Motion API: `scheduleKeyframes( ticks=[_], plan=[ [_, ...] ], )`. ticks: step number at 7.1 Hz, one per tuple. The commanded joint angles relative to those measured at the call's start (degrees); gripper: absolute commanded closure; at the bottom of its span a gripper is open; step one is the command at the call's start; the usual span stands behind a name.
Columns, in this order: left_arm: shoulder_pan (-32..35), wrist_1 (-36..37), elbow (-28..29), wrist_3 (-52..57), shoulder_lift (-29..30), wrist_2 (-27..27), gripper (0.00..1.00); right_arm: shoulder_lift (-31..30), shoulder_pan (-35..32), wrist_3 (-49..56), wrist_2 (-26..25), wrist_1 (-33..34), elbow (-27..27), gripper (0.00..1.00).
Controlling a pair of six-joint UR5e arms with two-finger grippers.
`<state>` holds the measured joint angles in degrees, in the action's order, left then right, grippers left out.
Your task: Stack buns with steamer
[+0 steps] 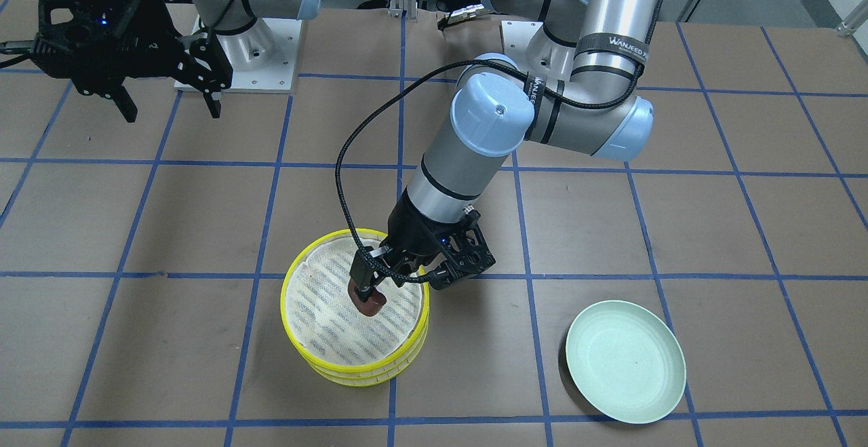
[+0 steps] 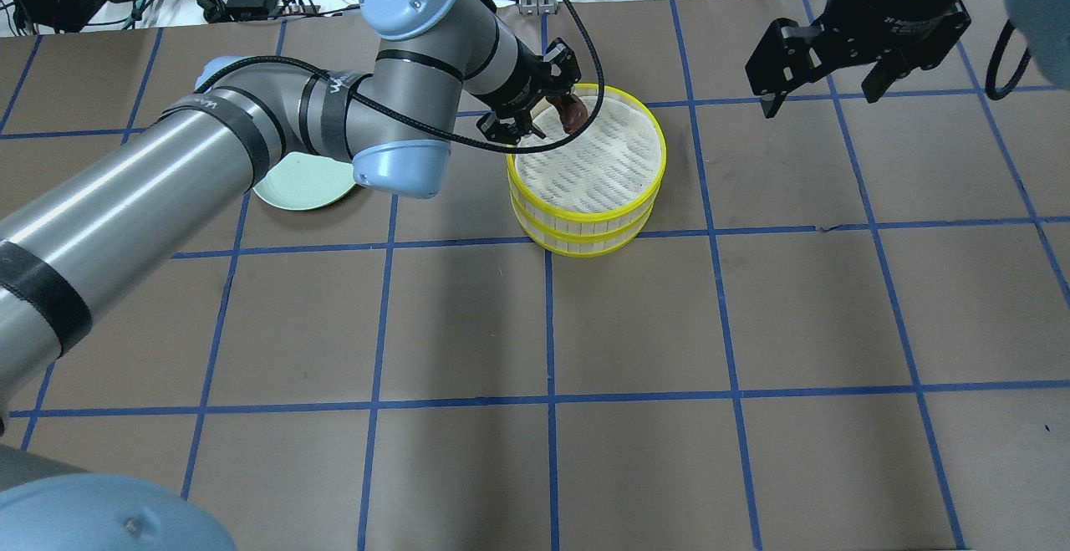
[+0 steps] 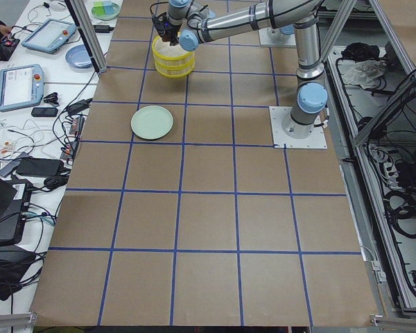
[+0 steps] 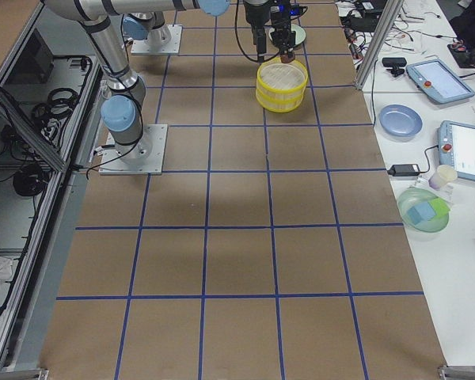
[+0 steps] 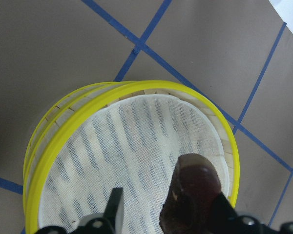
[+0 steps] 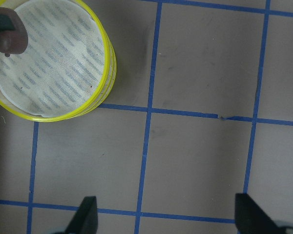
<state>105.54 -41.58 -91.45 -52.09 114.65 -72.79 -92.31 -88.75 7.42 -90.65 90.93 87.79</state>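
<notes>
My left hand (image 1: 367, 296) is letting go of the brown bun (image 1: 371, 306), over the steamer's (image 1: 285, 298) top cloth near its rim. My right hand (image 1: 172, 112) hangs spread, well apart above the counter (image 1: 610, 216).

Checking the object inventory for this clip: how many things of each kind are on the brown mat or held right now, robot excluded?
reddish-brown bun: 1
yellow steamer stack: 1
pale green plate: 1
Total: 3
</notes>
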Motion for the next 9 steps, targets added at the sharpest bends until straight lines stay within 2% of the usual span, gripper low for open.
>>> scheduleKeyframes(
  ticks=[1,3,7,8,9],
  plan=[
    [0.28,-0.6,0.21,1.55,-0.47,-0.5,0.0,0.02,0.07,0.22,0.21,0.12,-0.08,0.0],
    [-0.16,-5.41,0.3,7.15,-1.88,-1.38,0.0,-0.41,0.24,0.14,-0.48,0.03,-0.08,0.0],
    [-0.68,-7.46,0.65,7.44,-2.06,-2.53,0.0,-0.42,0.24,-0.57,0.03,0.12,0.01,0.0],
    [-2.16,-11.81,2.57,11.01,-2.84,-4.53,0.0,-0.42,0.24,-0.57,-0.14,0.12,0.01,0.0],
    [-4.79,-18.9,4.68,20.62,-4.59,-6.55,0.0,-0.5,0.15,-0.57,-0.4,-0.05,-0.08,0.0]
  ],
)
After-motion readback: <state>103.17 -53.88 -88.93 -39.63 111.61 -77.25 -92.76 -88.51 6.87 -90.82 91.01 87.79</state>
